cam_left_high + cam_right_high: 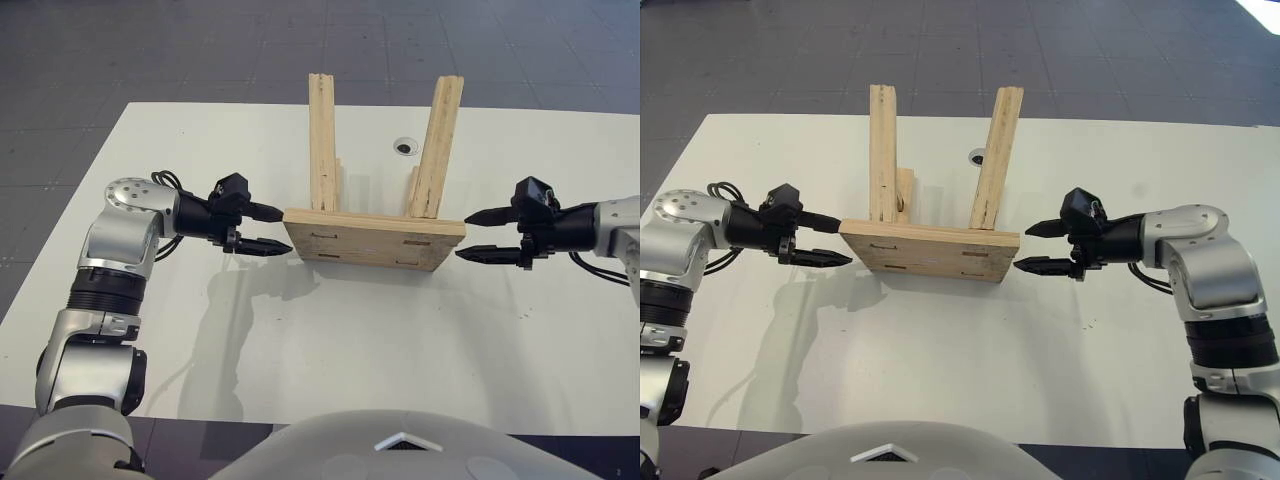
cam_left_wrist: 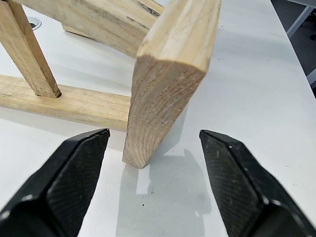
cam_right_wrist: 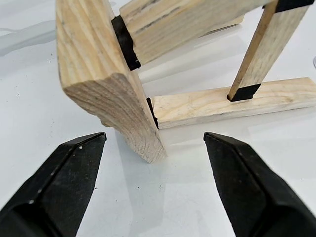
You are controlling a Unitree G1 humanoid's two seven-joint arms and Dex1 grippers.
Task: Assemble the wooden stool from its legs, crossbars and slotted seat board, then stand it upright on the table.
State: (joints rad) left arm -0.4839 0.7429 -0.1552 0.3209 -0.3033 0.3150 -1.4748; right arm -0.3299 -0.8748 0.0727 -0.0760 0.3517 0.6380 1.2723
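Left eye view: a pale wooden stool (image 1: 438,150) lies on its side on the white surface (image 1: 400,340), legs pointing away. The left hand (image 1: 286,231) and right hand (image 1: 462,236) flank its slotted seat board (image 1: 375,240), both released.

Left wrist view: black fingers (image 2: 74,173) are spread either side of the board's end, with gaps.

Right wrist view: the same at the other end.

white table (image 1: 300,340) | stool (image 1: 375,240) on its side, seat edge down

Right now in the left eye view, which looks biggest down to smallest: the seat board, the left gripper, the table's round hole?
1. seat board, clearly the largest
2. left gripper, open at the board's end
3. round hole, clearly the smallest
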